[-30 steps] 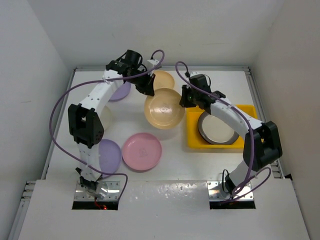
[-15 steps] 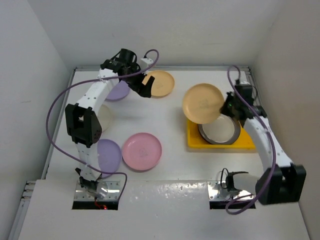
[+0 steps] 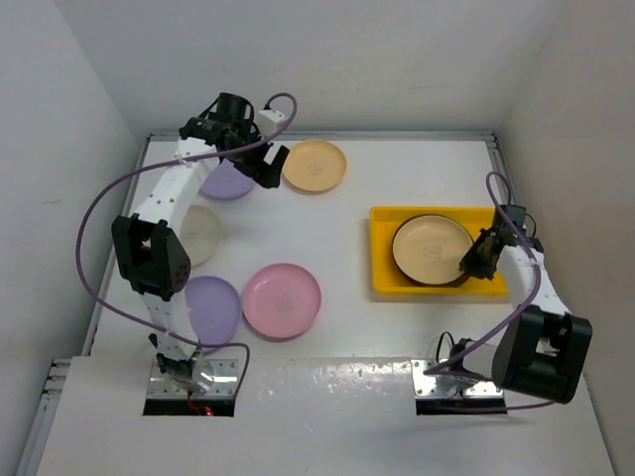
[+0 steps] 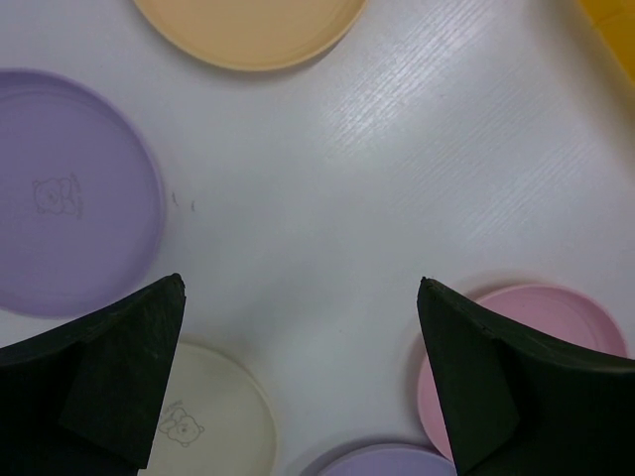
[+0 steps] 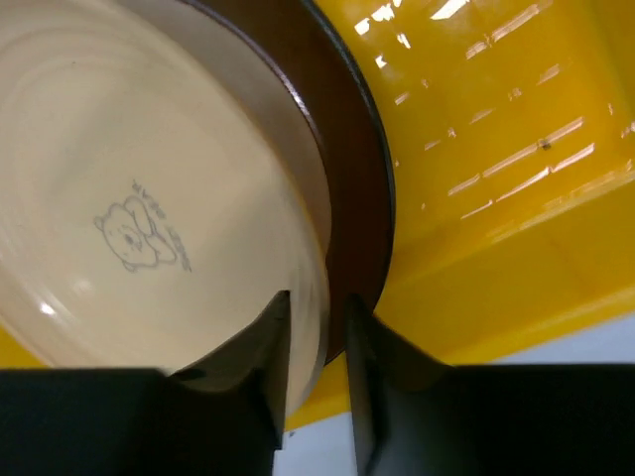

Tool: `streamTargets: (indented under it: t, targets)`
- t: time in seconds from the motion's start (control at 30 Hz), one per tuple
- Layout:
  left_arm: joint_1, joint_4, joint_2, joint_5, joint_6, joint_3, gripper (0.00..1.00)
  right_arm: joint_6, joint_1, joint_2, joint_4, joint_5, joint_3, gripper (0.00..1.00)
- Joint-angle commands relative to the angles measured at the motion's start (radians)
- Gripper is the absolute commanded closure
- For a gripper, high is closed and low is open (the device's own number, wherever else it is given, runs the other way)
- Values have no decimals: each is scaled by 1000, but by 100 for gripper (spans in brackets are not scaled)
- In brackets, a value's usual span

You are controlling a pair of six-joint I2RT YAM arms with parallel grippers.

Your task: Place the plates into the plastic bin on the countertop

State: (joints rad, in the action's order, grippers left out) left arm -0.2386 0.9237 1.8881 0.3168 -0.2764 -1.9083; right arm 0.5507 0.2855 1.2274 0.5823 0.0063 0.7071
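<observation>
The yellow plastic bin point(image 3: 382, 276) on the white countertop point(image 3: 397, 169) holds a dark-rimmed plate point(image 5: 355, 169) with a pale orange plate point(image 3: 429, 248) lying on top. My right gripper point(image 3: 476, 263) is at that stack's near right edge. Its jaws stand slightly open astride the pale plate's point(image 5: 129, 198) rim, a gap showing on the outer side. My left gripper point(image 3: 263, 164) hangs wide open and empty over the table, between a lavender plate point(image 3: 223, 183) and an orange-yellow plate point(image 3: 315, 166). A cream plate point(image 3: 203, 236), a second lavender plate point(image 3: 213, 307) and a pink plate point(image 3: 283, 299) lie at the left.
White walls close the table on three sides. In the left wrist view the left gripper point(image 4: 301, 284) spans bare tabletop, with the cream plate point(image 4: 208, 416) and the pink plate point(image 4: 556, 312) beside its fingers. The bin wall point(image 5: 496, 149) rises right of the right gripper point(image 5: 316, 297).
My right arm carried the pale orange plate from mid-table to the bin and laid it on the dark-rimmed plate, then its jaws parted. My left gripper let go, opened and drew back left.
</observation>
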Motion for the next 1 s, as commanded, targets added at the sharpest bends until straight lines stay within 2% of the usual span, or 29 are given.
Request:
streamTargets:
  t: [0.0, 0.07, 0.1, 0.17, 0.23, 0.3, 0.33, 0.4, 0.43, 0.47, 0.5, 0.53, 0.57, 0.6, 0.7, 0.8, 0.9, 0.97]
  targets:
    - [19, -20, -75, -2, -7, 31, 0, -29, 1, 59, -93, -35, 34, 68]
    - [30, -20, -98, -2, -7, 41, 0, -64, -2, 79, -67, -13, 51, 45]
    - [30, -20, -98, -2, -7, 51, 0, -75, -6, 96, -56, -11, 90, 30]
    - [53, -20, -110, -2, -7, 51, 0, -130, -37, 101, -7, 75, 138, 25]
    - [64, -29, -123, -28, -7, 60, 0, -164, -136, 66, 23, 193, 192, 22]
    - [74, -42, -145, -62, -7, 60, 0, -196, -247, 11, 21, 244, 236, 22]
    - [85, -42, -170, -102, -7, 87, 0, -216, -391, -37, -31, 238, 255, 22]
    - [110, -69, -201, -139, -7, 129, 0, -232, -481, -52, -106, 155, 252, 25]
    - [119, -69, -217, -180, -7, 185, 0, -226, -526, -49, -128, 123, 253, 34]
    - [140, -85, -257, -203, 3, 219, 0, -213, -666, 10, -148, 51, 261, 41]
    - [154, -103, -280, -228, 3, 289, 0, -198, -713, 42, -166, 41, 317, 49]
    - [191, -112, -306, -266, 15, 326, 0, -196, -833, 175, -161, 18, 343, 49]
    - [211, -121, -364, -277, 16, 363, 0, -202, -868, 229, -126, 5, 377, 46]
    - [232, -134, -394, -277, 16, 397, 0, -205, -926, 327, -112, -2, 446, 37]
    - [300, -134, -501, -288, 26, 503, 0, -218, -1023, 516, -101, -103, 551, 31]
    - [334, -134, -563, -266, 16, 584, 0, -242, -1101, 624, -111, -103, 588, 32]
    - [358, -134, -612, -246, 16, 623, 0, -227, -1137, 704, -122, -57, 592, 37]
    - [367, -134, -626, -234, 16, 637, 0, -195, -1137, 739, -133, -71, 577, 53]
